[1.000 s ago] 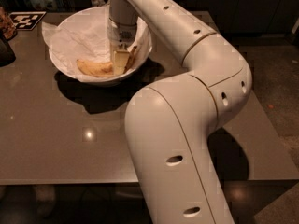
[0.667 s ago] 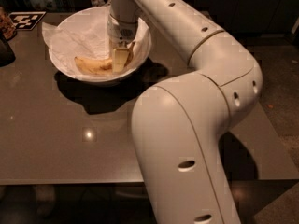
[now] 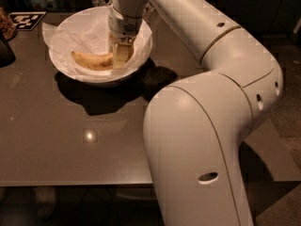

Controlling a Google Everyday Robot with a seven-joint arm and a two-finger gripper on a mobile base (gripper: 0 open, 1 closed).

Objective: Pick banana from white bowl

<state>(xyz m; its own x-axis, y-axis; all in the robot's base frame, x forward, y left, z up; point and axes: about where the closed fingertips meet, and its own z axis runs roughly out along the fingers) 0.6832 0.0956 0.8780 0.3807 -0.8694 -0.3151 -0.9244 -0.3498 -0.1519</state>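
The yellow banana (image 3: 91, 60) is held up in the white bowl (image 3: 141, 55), just above crumpled white paper, at the back left of the table. Its left tip points left and its right end is between my fingers. My gripper (image 3: 120, 55) reaches straight down into the right half of the bowl and is shut on the banana's right end. The gripper hides that end of the banana. My white arm runs from the bowl across the right of the view to the large near segment.
The bowl stands on a dark glossy table (image 3: 70, 140). A black-and-white marker tile (image 3: 26, 19) lies at the back left corner. A dark object (image 3: 5, 51) sits at the left edge. The table's front edge runs along the bottom.
The banana's left tip has shifted a little left and up in the bowl with the gripper on it. The arm's near segments have swung slightly to the right.
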